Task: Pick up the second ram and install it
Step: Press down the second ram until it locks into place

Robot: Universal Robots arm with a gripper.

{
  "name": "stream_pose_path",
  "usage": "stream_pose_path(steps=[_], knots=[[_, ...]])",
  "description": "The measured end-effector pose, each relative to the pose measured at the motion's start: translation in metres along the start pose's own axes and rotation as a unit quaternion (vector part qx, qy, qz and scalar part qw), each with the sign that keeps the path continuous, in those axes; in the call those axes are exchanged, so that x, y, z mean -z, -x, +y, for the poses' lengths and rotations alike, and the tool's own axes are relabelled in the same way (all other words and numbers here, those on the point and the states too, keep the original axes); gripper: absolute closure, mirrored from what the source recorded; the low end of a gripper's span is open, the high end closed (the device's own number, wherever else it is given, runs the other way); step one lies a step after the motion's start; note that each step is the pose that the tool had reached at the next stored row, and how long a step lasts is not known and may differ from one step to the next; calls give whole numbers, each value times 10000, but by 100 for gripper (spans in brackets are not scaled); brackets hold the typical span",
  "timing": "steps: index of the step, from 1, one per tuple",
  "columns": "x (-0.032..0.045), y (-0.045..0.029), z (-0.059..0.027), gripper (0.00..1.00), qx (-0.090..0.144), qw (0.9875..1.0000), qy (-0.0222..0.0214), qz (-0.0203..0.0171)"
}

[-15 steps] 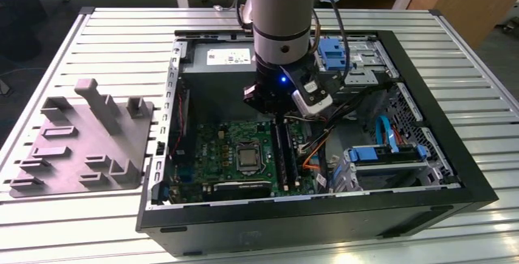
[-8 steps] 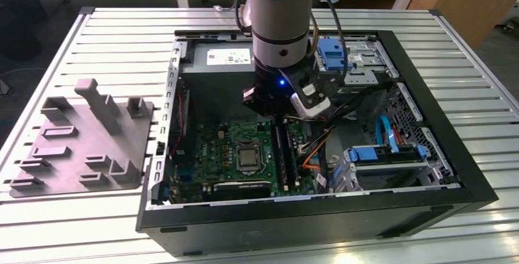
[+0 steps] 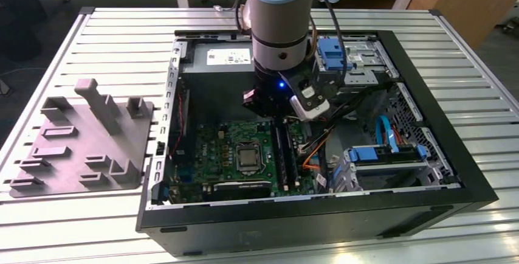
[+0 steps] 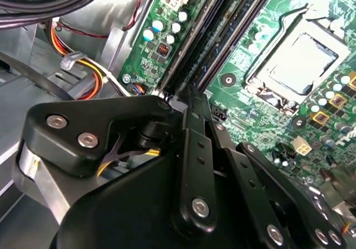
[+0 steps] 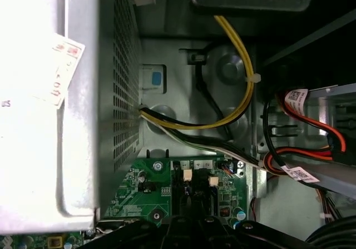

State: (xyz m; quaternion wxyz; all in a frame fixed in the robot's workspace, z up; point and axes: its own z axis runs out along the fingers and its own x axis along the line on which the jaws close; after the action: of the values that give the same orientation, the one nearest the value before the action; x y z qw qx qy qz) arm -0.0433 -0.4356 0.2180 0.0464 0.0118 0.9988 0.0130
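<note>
Below the gripper (image 4: 192,96), the second ram (image 3: 281,154) stands long, dark, thin.

Even overhead light; glare whitens the metal wall (image 5: 33,93); the case (image 3: 324,209) interior is shadowed.

We see the second ram (image 3: 281,152) as a long, thin dark stick standing on edge in the green board's slots (beside the processor socket), directly below the arm.
</note>
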Motion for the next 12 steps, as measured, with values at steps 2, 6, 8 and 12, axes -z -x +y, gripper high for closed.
stream_pose_path(steps=[2, 6, 8, 12], knots=[[-4, 0, 0, 90, 0, 10000, 0, 0], [-7, 0, 0, 90, 0, 10000, 3, -1], [-19, -2, -1, 90, 0, 10000, 1, 0], [-25, -2, -1, 90, -1, 10000, 2, -1]])
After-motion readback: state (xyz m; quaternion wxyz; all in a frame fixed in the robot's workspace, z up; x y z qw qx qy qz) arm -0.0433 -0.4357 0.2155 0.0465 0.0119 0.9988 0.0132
